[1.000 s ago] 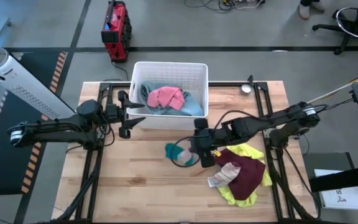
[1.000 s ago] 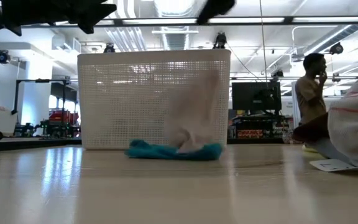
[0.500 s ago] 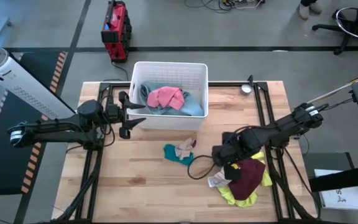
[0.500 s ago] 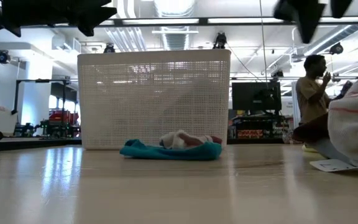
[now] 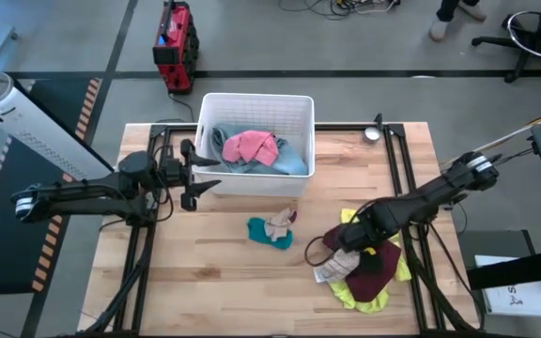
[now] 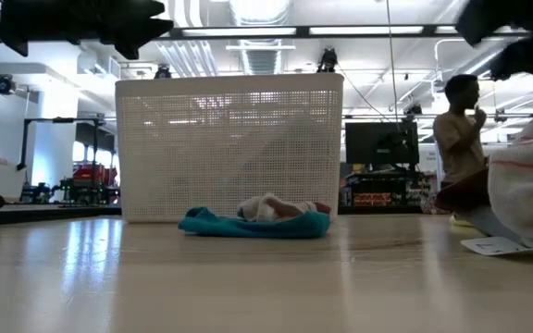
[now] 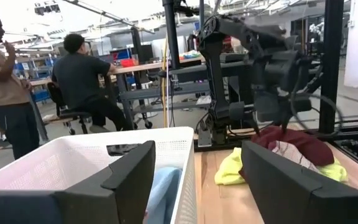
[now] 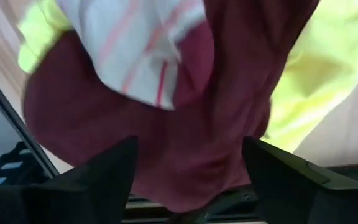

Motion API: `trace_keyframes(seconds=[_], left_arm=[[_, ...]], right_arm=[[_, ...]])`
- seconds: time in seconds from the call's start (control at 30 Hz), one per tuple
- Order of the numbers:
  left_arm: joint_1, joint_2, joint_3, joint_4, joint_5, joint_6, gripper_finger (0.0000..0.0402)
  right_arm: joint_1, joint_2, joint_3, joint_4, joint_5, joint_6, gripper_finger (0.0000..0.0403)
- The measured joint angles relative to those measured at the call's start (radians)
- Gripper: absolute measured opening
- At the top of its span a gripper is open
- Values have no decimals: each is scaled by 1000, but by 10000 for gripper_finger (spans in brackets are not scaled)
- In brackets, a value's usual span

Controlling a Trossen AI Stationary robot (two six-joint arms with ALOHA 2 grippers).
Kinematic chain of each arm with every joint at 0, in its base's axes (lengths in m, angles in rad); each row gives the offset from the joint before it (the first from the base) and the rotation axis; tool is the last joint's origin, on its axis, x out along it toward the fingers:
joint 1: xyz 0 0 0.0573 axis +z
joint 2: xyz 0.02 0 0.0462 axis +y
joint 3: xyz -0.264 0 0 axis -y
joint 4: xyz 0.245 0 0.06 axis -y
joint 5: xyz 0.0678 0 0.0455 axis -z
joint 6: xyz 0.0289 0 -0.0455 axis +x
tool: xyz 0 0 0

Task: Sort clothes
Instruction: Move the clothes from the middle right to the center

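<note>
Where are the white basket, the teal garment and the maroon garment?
White basket (image 5: 255,181), high view, near wall.
Teal garment (image 5: 263,235), high view, its middle.
Maroon garment (image 5: 374,268), high view, its middle.

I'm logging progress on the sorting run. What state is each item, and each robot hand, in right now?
White basket: upright on the table, holding clothes.
Pink garment: in the basket, on top of a light blue one.
Teal garment: lying loose on the table, in front of the basket.
Maroon garment: piled on the yellow one.
Striped pale garment: on the pile.
Left hand: open, empty, beside the basket.
Right hand: open, over the pile.
</note>
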Motion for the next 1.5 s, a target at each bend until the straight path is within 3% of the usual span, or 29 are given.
trace_keyframes(seconds=[0.17,0.27,0.47,0.6,0.77,0.93,1.27,1.5], left_arm=[[0,-28,0,1,0,0,233],[0,-37,0,1,0,0,231],[0,-45,0,0,0,0,216],[0,-46,0,-1,0,1,208],[0,-46,0,-3,0,1,206],[0,-49,0,-6,0,-1,211],[0,-46,0,-6,1,-8,208],[-19,62,0,-13,146,-118,198]], right_arm=[[-4,-79,-183,281,-78,49,257],[-26,-78,-269,479,-83,58,223],[-116,16,-310,725,-49,-103,94],[-189,98,-242,806,-38,-269,13],[-247,182,-78,786,-26,-437,14],[-253,219,121,627,2,-577,5],[-273,252,516,328,122,-669,3],[-277,307,674,254,197,-712,3]])
